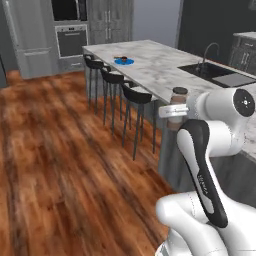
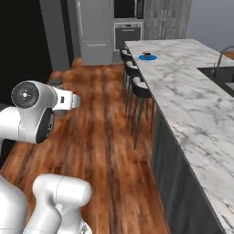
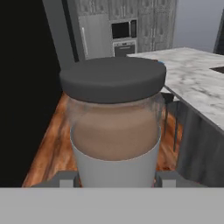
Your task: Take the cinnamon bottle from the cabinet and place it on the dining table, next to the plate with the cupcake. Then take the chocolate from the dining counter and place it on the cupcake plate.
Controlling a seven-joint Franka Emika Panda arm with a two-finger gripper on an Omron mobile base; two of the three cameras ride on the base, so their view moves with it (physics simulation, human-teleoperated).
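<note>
Carrying bottle (image 3: 114, 127) clamped between the jaws toward worktop (image 1: 150, 62); next, likely setting it beside blue plate (image 1: 124, 61), far ahead

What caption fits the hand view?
Gripper holds the cinnamon bottle upright, the marble table ahead to the right.

Warm reddish-brown plank flooring (image 1: 60, 165) is stretching across the room. Black stools (image 1: 135, 95) are lining up along the island's side. A grey refrigerator (image 1: 30, 35) and a built-in oven (image 1: 71, 41) are standing against the far wall, beside dark wood-grain cupboards (image 1: 111, 20).
</note>
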